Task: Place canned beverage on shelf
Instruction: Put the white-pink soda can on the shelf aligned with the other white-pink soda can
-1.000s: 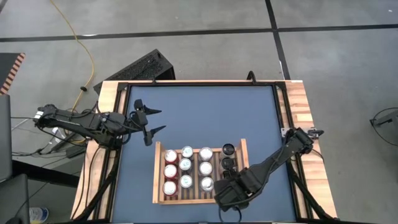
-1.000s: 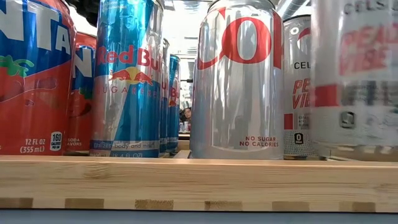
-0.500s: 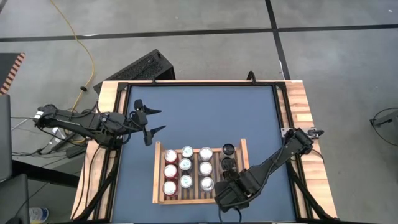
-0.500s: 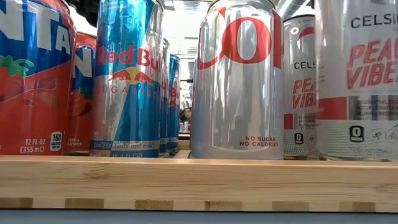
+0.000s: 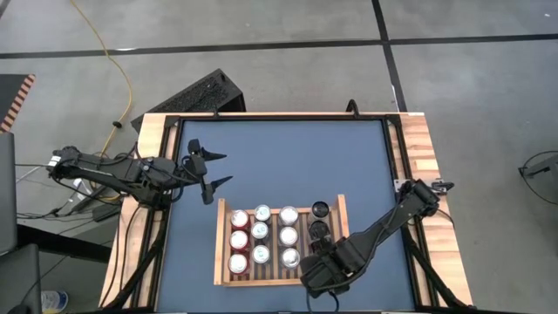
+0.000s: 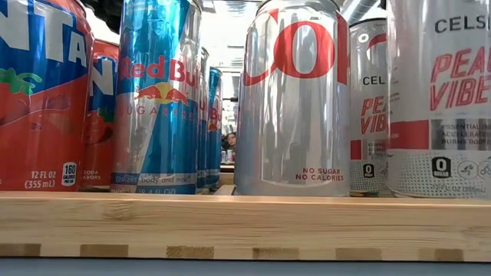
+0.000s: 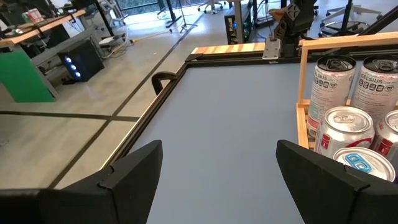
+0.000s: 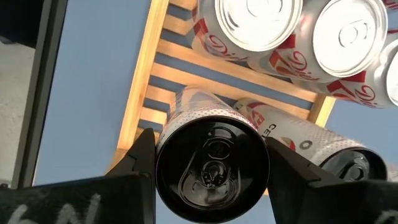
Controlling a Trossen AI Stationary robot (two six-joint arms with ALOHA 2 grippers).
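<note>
The light-wood shelf (image 5: 261, 282) lies on the blue tabletop and holds rows of upright cans: red ones (image 5: 239, 240), blue ones (image 5: 261, 231), silver ones (image 5: 289, 235) and two black-topped ones (image 5: 320, 210). My right gripper (image 5: 321, 260) stands over the shelf's near right corner, shut on a white Celsius can (image 8: 211, 155), which shows at the right of the low view (image 6: 449, 100). My left gripper (image 5: 214, 171) hangs open and empty above the table's left part, left of the shelf (image 7: 303, 93). My right gripper pinches the Celsius can between its two fingers (image 8: 144, 158), one on each side of the upper wall just under the black top rim (image 8: 163, 140). The fingers come from above, pointing steeply down. The can is upright, its base down at the shelf's front rim (image 6: 441, 201); whether it rests on the slats I cannot tell.
The far half of the blue tabletop (image 5: 288, 157) lies bare inside a black frame and wood border (image 5: 418, 148). A black box (image 5: 205, 94) and a yellow cable (image 5: 122, 78) lie on the floor beyond the far left corner. A person (image 6: 229, 140) shows far behind the cans.
The Celsius can in my right gripper has sunk a little toward the shelf, turned slightly about its upright axis, and come to a stop. The other cans have kept still.
</note>
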